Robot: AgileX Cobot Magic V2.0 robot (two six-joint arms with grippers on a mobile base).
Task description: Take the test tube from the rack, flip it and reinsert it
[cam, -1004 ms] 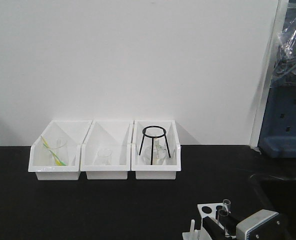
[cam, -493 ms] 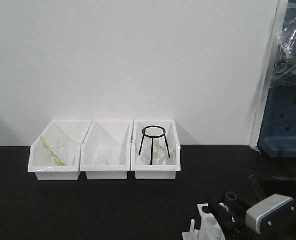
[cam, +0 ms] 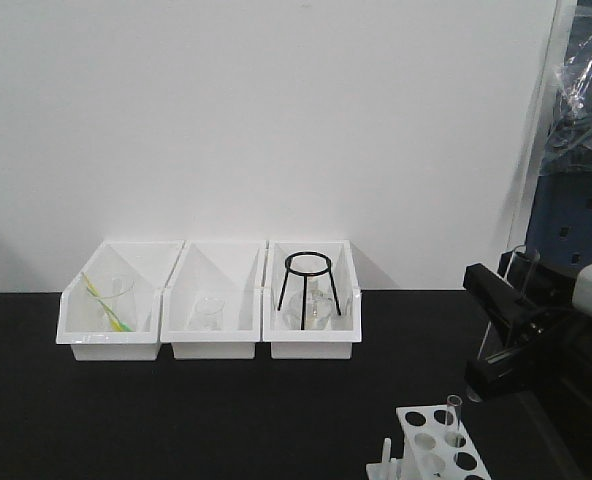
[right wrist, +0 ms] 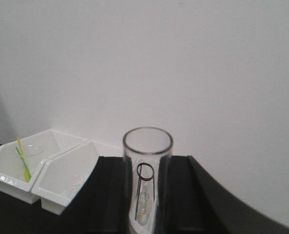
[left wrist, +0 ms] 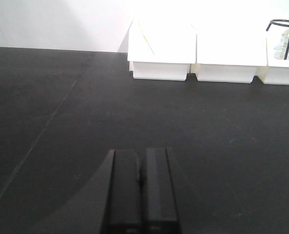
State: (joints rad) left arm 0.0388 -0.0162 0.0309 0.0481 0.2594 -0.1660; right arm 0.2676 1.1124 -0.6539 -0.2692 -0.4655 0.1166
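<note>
The white test tube rack (cam: 428, 440) stands on the black table at the bottom right, with one clear tube (cam: 453, 418) upright in a hole. My right gripper (cam: 498, 305) is raised above and to the right of the rack, shut on a clear test tube (cam: 516, 262) held tilted. In the right wrist view that tube (right wrist: 147, 146) sits between the two black fingers (right wrist: 114, 195), with its open mouth away from the gripper body. My left gripper (left wrist: 140, 178) is shut and empty, low over bare table.
Three white open-front bins (cam: 108, 338) stand in a row against the back wall. The right one holds a black tripod ring (cam: 308, 268), and the others hold glassware. Blue equipment (cam: 574, 250) stands at the far right.
My right gripper has lifted the test tube out of the rack and moved up and to the right with it. One tube stays in the rack.
</note>
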